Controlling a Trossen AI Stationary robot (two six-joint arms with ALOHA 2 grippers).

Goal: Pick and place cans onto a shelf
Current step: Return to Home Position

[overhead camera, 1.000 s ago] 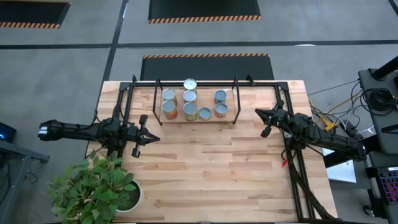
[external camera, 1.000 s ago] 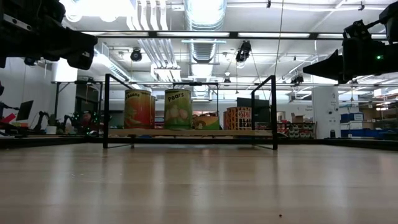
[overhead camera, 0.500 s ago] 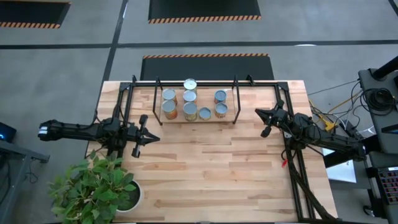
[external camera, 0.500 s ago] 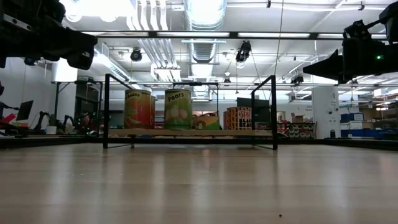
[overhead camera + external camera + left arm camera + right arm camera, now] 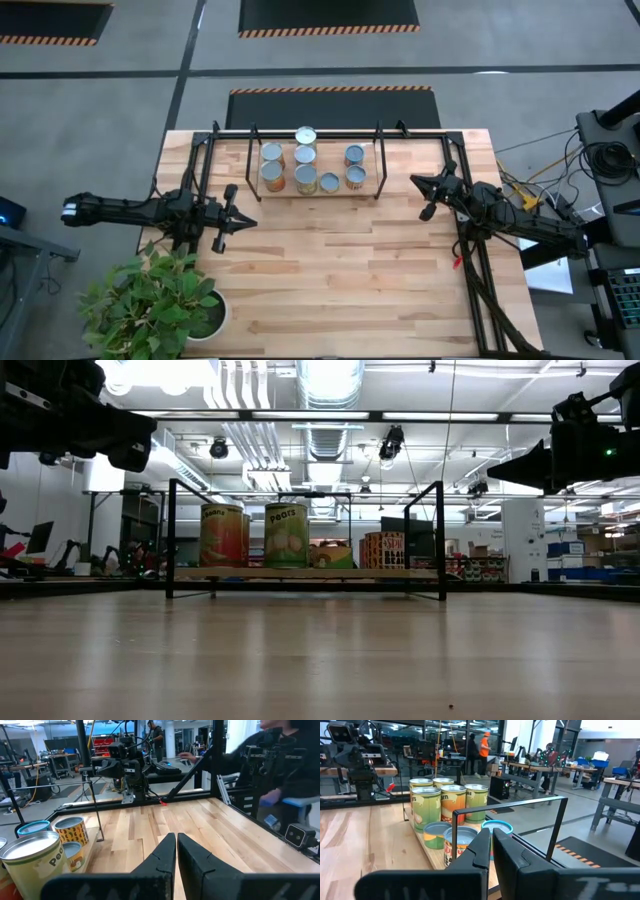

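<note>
Several cans (image 5: 306,178) stand upright on the wooden board of the shelf (image 5: 378,170), a low black-rod rack at the table's far middle. In the low view an orange can (image 5: 222,535) and a green can (image 5: 286,535) show on the board (image 5: 300,573). My left gripper (image 5: 250,222) hovers shut and level at the table's left, nearer than the shelf, pointing right. My right gripper (image 5: 415,180) hovers shut and level just right of the shelf, pointing at it. Both wrist views show the cans (image 5: 30,855) (image 5: 440,800) past shut fingers (image 5: 176,837) (image 5: 490,832).
A potted plant (image 5: 155,300) stands at the near left corner. Black frame rods (image 5: 205,160) (image 5: 470,260) run along the left, right and far edges. Bare wood (image 5: 340,270) spreads across the middle and near side. A person (image 5: 280,765) shows beyond the table.
</note>
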